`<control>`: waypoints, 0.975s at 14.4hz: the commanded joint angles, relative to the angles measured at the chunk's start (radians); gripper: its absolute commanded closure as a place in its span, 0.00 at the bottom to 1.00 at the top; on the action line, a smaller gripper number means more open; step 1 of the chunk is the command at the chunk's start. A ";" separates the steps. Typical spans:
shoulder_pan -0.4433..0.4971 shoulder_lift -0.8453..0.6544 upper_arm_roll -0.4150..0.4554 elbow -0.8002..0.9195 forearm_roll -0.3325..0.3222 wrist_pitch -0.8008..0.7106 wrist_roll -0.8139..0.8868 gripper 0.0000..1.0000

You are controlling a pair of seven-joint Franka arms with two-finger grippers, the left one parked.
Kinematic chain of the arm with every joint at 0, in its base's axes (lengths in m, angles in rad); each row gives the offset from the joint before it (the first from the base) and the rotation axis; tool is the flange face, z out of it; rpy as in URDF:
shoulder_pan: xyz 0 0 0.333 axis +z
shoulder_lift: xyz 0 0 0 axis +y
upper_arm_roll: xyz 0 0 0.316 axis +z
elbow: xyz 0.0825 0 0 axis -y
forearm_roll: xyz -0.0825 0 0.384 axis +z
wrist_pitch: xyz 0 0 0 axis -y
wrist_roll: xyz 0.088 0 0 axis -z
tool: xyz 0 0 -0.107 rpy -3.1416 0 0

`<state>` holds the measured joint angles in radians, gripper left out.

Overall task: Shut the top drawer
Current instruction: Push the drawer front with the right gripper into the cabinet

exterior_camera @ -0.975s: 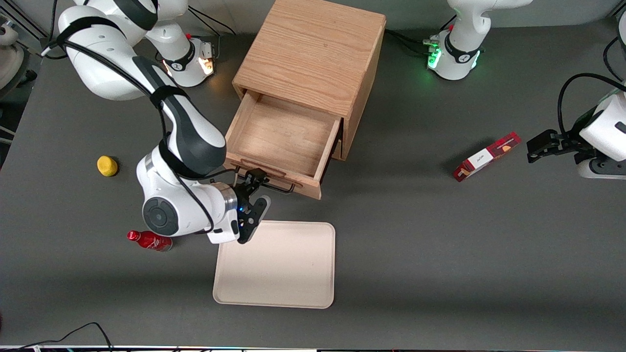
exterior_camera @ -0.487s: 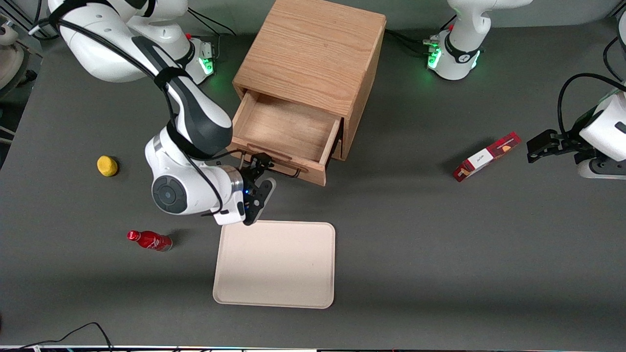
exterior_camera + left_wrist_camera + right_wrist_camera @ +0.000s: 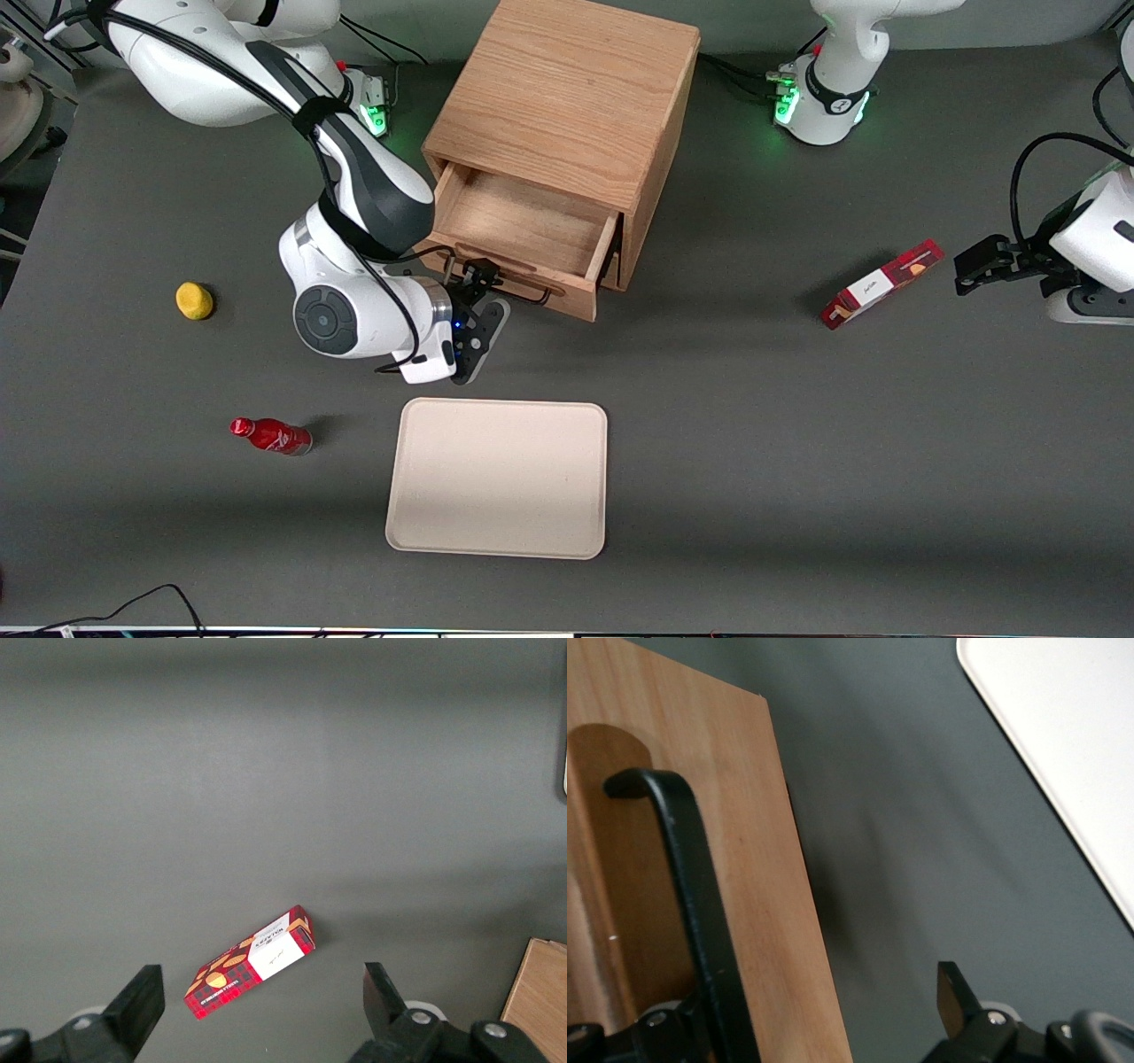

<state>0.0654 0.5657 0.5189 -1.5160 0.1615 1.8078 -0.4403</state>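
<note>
The oak cabinet point(image 3: 567, 97) stands at the back of the table with its top drawer point(image 3: 532, 221) partly pulled out and nothing showing inside it. My right gripper point(image 3: 489, 297) is open, pressed against the drawer's front panel point(image 3: 523, 285) at the black bar handle point(image 3: 536, 295). In the right wrist view the front panel point(image 3: 771, 886) and handle point(image 3: 691, 877) fill the space at my gripper point(image 3: 828, 1010). One fingertip point(image 3: 952, 992) hangs over the grey table, apart from the wood. The other finger is hidden by the handle.
A beige tray point(image 3: 498, 478) lies nearer the front camera than the drawer; its corner point(image 3: 1063, 744) shows in the right wrist view. A red bottle point(image 3: 270, 436) and a yellow lump point(image 3: 194, 300) lie toward the working arm's end. A red box point(image 3: 881, 283) lies toward the parked arm's.
My gripper has moved toward the cabinet with the drawer front, away from the tray. The drawer has slid further in and less of its inside shows.
</note>
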 commanded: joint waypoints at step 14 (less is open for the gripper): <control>-0.084 -0.187 0.159 -0.259 0.087 0.080 0.088 0.00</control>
<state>0.0000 0.4383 0.6520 -1.7105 0.2110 1.8671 -0.3667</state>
